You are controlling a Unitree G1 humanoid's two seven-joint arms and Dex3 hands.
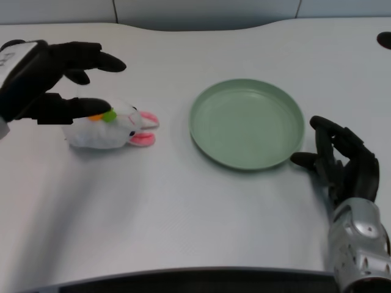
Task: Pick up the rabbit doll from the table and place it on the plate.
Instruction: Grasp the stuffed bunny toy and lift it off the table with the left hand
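Observation:
A white rabbit doll [113, 128] with pink ears and an orange and green carrot patch lies on the white table, ears pointing right toward the plate. My left hand [52, 79] hovers over its left end with fingers spread apart; the lower finger overlaps the doll's top edge, and I cannot tell if it touches. It holds nothing. A pale green round plate [247, 124] sits empty to the right of the doll, with a gap of bare table between them.
My right hand [339, 160] rests on the table just right of the plate's rim, fingers loosely spread. The table's front edge runs along the bottom of the view. A dark object [385, 40] shows at the far right edge.

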